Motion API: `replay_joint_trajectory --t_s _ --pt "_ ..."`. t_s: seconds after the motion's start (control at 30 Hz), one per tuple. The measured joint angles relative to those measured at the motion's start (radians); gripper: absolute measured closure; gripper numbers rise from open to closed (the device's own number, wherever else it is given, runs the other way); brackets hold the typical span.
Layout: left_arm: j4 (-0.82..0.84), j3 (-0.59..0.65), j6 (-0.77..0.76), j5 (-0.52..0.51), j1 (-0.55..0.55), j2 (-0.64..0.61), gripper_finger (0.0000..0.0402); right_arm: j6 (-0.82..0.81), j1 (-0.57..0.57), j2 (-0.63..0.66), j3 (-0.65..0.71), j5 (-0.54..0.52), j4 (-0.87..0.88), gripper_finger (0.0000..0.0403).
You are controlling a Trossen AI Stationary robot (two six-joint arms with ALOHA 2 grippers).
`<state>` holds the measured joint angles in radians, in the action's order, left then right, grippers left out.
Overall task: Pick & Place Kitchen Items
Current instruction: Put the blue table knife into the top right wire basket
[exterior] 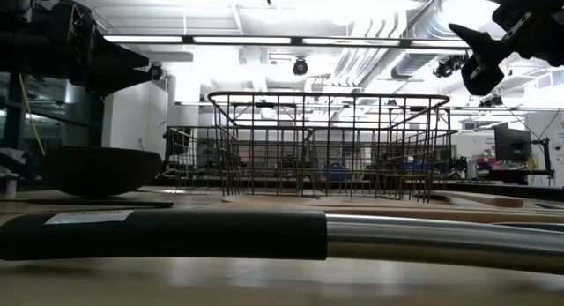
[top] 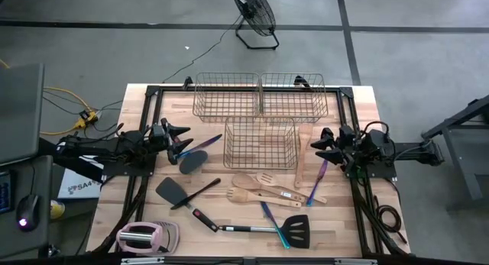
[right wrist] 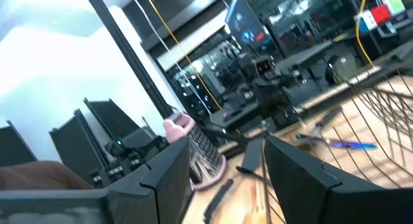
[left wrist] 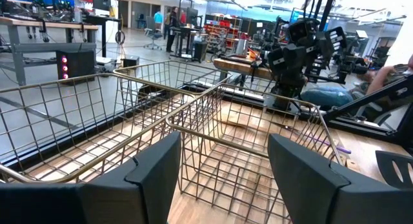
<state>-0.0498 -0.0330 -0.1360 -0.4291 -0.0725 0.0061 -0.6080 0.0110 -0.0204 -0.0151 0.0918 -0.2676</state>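
Kitchen items lie flat on the wooden table (top: 359,105): a black spoon (top: 194,161), a black spatula (top: 171,191), two pale wooden spoons (top: 256,181) (top: 252,195), a wooden spatula (top: 302,154), a black slotted spatula (top: 295,228), and thin purple-teal pieces (top: 317,181) (top: 273,223) (top: 202,143). My left gripper (top: 180,140) (left wrist: 222,166) hovers open at the table's left, pointing level toward the baskets. My right gripper (top: 321,143) (right wrist: 226,172) hovers open at the table's right, rolled to one side. Neither has anything between its fingers.
Three copper wire baskets stand at the middle and back: two side by side (top: 226,95) (top: 294,95) and one in front of them (top: 260,141). A pink-and-white gadget (top: 145,236) lies at the near left corner. A floor fan (top: 254,13) stands beyond the table.
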Motion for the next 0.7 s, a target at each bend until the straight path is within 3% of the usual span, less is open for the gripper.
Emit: replay_joint_trajectory --t_s 0.4,0.7 --pt "0.0 0.0 0.0 0.0 0.0 0.0 0.0171 -0.279 0.0 -0.005 -0.017 -0.17 0.072 0.0208" --pt "0.0 0.0 0.0 0.0 0.0 0.0 0.0171 -0.361 0.0 -0.152 -0.254 -0.369 0.387 0.0208"
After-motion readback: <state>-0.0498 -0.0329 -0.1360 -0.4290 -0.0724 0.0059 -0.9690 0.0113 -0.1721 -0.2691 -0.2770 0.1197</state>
